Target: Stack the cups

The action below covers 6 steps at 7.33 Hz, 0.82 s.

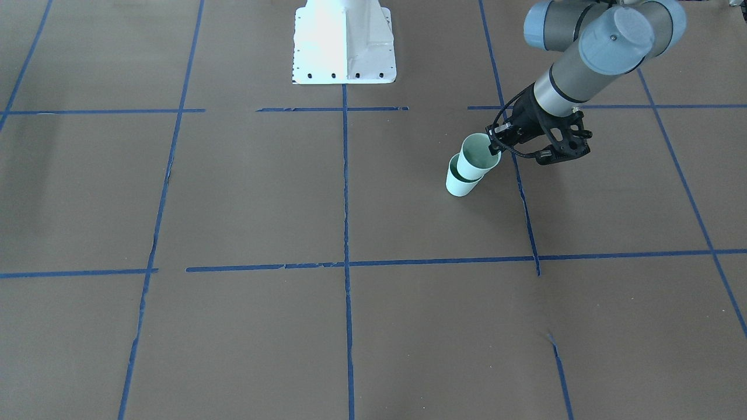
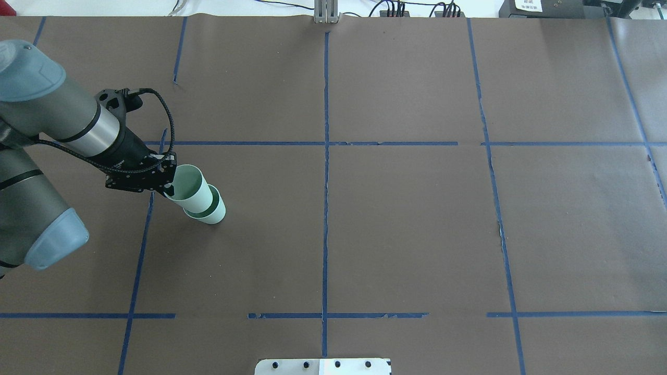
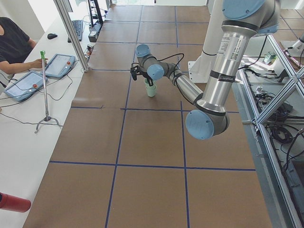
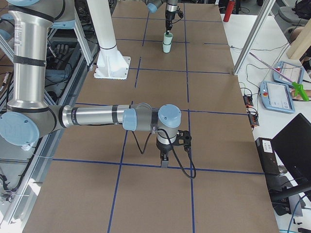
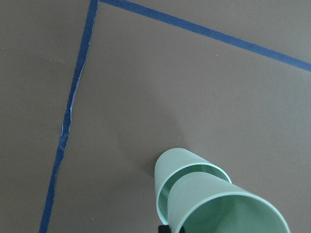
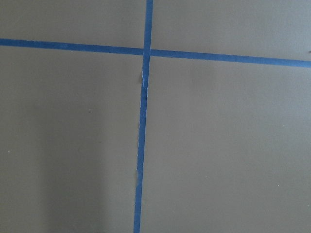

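Two pale mint-green cups are nested on the brown table. The upper cup (image 1: 475,156) (image 2: 190,190) sits tilted inside the lower cup (image 1: 461,184) (image 2: 213,213), which stands on the table. My left gripper (image 1: 493,143) (image 2: 169,182) is shut on the upper cup's rim. In the left wrist view the upper cup (image 5: 218,204) fills the bottom right, with the lower cup (image 5: 170,167) around its base. My right gripper (image 4: 165,162) points down at the table far from the cups (image 4: 167,42). It shows only in the exterior right view, so I cannot tell whether it is open or shut.
Blue tape lines (image 1: 345,262) divide the brown table into squares. The white robot base (image 1: 344,41) stands at the robot's edge. Tablets (image 3: 59,64), a thin stand (image 3: 46,118) and a person's arm are beside the table on the operators' side.
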Available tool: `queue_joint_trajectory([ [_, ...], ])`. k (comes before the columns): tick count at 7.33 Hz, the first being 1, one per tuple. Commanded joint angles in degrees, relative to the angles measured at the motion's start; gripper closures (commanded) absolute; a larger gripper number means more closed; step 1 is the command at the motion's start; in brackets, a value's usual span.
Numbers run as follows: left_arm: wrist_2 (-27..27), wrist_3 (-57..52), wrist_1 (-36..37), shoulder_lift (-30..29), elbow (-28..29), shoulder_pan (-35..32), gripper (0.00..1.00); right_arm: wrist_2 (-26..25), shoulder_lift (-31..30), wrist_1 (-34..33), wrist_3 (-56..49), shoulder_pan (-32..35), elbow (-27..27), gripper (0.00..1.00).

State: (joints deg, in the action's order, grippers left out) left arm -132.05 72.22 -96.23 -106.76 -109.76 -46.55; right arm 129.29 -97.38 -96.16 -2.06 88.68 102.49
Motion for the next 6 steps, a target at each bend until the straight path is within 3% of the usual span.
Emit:
queue_joint_trajectory([
  [1,0.0,-0.1,-0.8,0.1,0.0,0.1,0.0,0.0,0.0,0.0,-0.1,0.0,0.0,0.0],
  [4,-0.1,-1.4,-0.7,0.3,-2.4,-1.2,0.0,0.0,0.0,-0.1,0.0,0.0,0.1,0.0],
  [6,0.1,-18.4,-0.4,3.8,-1.7,-5.6,0.0,0.0,0.0,0.0,-0.1,0.0,0.0,0.0],
])
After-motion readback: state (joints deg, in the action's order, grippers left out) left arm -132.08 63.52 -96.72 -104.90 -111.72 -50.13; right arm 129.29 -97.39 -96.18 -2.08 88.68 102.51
